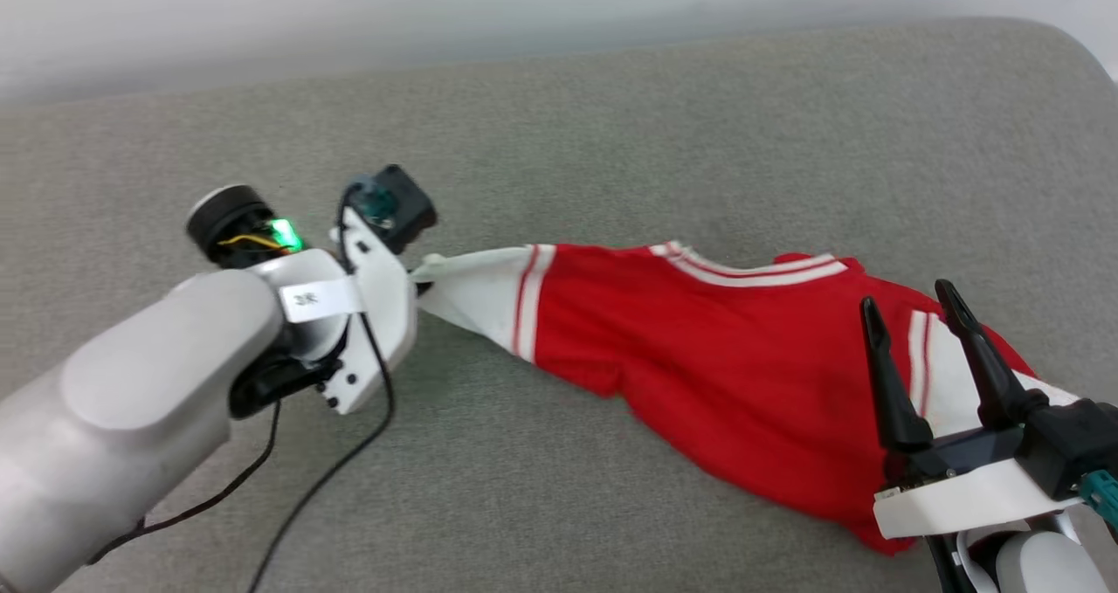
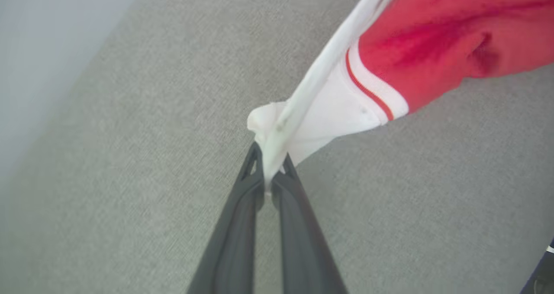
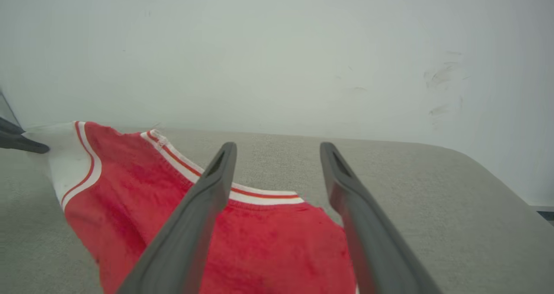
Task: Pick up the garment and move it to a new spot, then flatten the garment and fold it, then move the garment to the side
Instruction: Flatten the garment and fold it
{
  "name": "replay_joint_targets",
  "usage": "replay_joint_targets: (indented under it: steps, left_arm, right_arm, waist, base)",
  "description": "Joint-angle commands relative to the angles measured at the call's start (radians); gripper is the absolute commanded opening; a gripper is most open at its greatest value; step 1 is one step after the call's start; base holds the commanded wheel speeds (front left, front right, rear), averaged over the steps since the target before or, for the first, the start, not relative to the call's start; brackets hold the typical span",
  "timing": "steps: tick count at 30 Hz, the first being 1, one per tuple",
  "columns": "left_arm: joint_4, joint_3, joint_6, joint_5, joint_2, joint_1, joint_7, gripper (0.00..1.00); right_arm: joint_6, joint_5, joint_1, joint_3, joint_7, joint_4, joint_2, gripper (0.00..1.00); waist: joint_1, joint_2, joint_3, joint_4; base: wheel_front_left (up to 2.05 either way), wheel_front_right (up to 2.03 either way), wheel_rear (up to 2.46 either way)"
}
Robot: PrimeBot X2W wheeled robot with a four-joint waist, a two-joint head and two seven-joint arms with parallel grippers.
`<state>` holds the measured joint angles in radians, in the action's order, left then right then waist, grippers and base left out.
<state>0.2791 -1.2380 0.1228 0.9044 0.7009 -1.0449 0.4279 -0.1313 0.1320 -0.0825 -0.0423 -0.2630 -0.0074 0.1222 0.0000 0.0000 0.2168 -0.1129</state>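
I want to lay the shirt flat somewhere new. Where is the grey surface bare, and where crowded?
Bare: the surface behind the shirt, to its far edge, and the patch in front of it, right of the left arm. Crowded: at right, shirt under the open right pincer; at left, the left pincer gripping a sleeve.

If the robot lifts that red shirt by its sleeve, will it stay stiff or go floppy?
Probably floppy: the garment sags and wrinkles where the left gripper pinches its white sleeve. Likely light, since that small pinch holds it.
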Motion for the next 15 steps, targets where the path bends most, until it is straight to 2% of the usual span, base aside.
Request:
replay_joint_targets:
  steps: [1, 10, 15]
  left_arm:
    - [-0.001, 0.009, -0.009, 0.014, 0.009, 0.019, 0.0, 0.0]
    - [0.04, 0.056, -0.075, 0.089, 0.162, 0.082, -0.001, 0.0]
    - [0.102, 0.067, -0.101, 0.136, 0.205, 0.14, -0.005, 0.0]
  right_arm:
    - [0.001, -0.003, 0.008, 0.002, -0.003, 0.001, 0.004, 1.0]
    - [0.001, -0.009, 0.023, 0.002, -0.003, 0.023, 0.006, 1.0]
    - [0.001, -0.012, 0.028, 0.007, -0.003, 0.036, 0.011, 1.0]
  waist:
    - [0.0, 0.0, -0.017, 0.021]
    - [0.0, 0.0, -0.03, 0.044]
    - [0.0, 0.0, -0.027, 0.044]
  base:
    - [0.0, 0.0, 0.0]
    - [0.0, 0.0, 0.0]
    - [0.0, 0.0, 0.0]
